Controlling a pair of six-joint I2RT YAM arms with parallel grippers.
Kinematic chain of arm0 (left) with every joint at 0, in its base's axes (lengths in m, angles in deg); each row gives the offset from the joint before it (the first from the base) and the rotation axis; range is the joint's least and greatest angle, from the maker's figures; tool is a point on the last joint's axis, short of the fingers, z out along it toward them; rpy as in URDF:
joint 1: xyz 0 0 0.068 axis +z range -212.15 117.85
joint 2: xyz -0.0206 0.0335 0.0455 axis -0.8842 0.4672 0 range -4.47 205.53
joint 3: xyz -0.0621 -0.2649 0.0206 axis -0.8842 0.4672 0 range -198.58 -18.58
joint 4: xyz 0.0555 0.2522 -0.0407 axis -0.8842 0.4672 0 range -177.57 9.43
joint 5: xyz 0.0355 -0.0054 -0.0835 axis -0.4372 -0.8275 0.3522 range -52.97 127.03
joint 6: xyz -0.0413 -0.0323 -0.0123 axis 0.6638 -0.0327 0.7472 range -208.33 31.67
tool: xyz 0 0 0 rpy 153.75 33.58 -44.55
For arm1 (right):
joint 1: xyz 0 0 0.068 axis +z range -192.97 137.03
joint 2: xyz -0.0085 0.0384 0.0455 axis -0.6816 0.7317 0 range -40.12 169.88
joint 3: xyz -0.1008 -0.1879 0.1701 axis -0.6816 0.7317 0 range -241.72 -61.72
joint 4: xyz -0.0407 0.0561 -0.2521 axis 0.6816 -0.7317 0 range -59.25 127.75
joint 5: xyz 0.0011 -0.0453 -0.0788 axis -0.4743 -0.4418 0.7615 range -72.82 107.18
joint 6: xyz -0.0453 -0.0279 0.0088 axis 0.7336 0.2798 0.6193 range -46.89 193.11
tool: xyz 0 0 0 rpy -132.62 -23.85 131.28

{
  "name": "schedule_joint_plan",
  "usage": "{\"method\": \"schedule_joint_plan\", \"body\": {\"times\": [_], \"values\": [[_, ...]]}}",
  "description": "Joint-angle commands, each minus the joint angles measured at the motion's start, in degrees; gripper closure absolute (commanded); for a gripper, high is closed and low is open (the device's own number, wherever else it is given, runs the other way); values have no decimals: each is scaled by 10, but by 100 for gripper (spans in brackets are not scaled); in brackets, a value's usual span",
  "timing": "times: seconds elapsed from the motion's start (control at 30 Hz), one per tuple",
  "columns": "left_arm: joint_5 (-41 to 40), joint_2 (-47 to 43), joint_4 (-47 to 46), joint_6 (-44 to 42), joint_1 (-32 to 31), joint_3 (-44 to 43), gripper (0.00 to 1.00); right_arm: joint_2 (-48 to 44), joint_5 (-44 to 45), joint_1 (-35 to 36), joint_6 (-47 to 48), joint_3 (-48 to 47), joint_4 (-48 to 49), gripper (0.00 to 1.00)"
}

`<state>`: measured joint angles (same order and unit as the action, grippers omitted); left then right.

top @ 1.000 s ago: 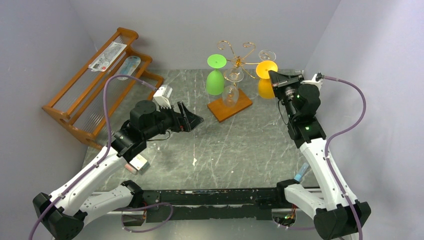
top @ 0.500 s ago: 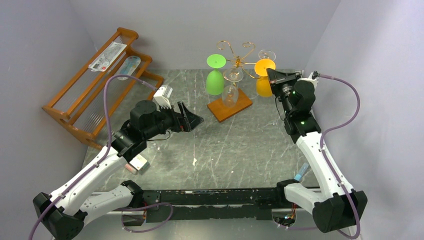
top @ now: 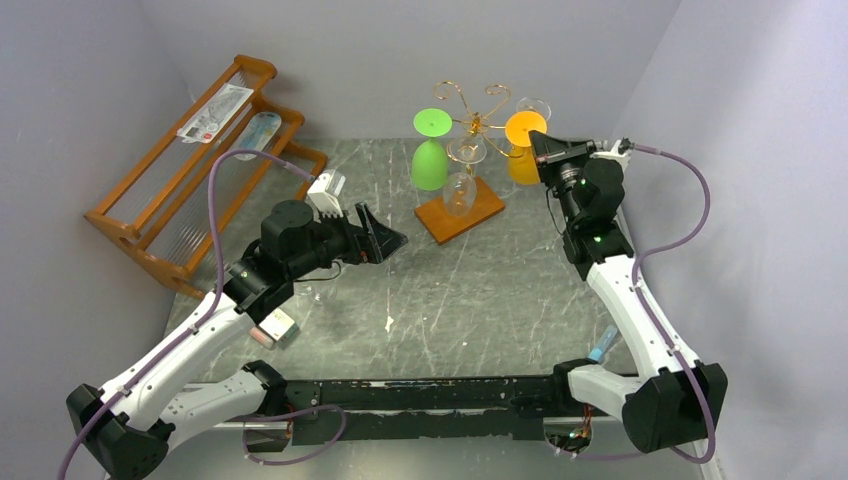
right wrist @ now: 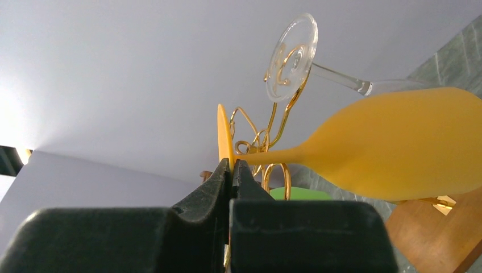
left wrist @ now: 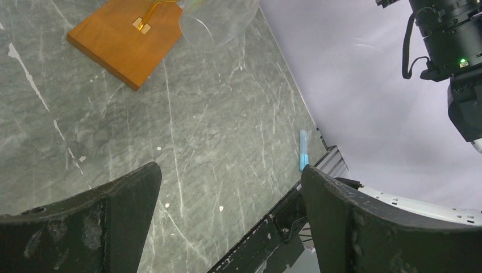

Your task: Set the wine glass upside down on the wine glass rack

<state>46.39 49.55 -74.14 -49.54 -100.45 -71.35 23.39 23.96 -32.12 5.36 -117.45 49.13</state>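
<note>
The orange wine glass (top: 522,165) was held upside down at the right side of the wine glass rack (top: 478,122), over the far right of the table (top: 480,290). The overhead view hid the grip. The right wrist view showed the right arm's fingers (right wrist: 221,179) pinched shut on the edge of the foot, beside the gold wire. The left arm's fingers (left wrist: 128,196) stood spread wide, holding nothing, above the table near the rack's wooden base (left wrist: 122,34).
</note>
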Motion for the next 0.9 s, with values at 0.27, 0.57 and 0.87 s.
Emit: {"method": "schedule_joint_plan", "body": {"times": [0.27, 0.57, 0.87], "values": [[9, -4, -5, 3, -2, -3, 3, 32, -65, 0, -16, -18, 11, 100], [0, -8, 3, 1, -2, -4, 3, 24, -89, 0, -15, -18, -3, 100], [-1, -12, 7, -2, -2, -5, 3, -4, -106, -4, -18, -21, -27, 100]]}}
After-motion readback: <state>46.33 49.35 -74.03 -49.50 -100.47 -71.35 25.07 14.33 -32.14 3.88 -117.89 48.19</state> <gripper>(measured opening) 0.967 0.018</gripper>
